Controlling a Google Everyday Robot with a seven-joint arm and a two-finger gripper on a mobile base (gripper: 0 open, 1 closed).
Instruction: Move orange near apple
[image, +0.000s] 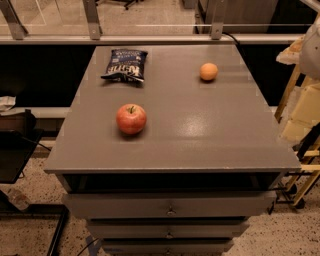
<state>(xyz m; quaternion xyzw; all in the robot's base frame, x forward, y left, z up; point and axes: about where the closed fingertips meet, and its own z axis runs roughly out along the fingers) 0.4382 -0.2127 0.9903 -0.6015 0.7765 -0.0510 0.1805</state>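
Note:
The orange (208, 71) is a small round orange fruit resting on the grey cabinet top (200, 130), at the back right. The apple (131, 118) is a larger red apple with a short stem, standing upright on the left middle of the same top. The two fruits are well apart, the orange behind and to the right of the apple. My gripper is at the right edge of the camera view; nothing is touching either fruit.
A dark blue chip bag (124, 64) lies at the back left of the top. Drawers (170, 207) face the front below. A white rounded shape (311, 47) and a yellowish wooden frame (300, 115) stand off the right edge. A railing runs behind.

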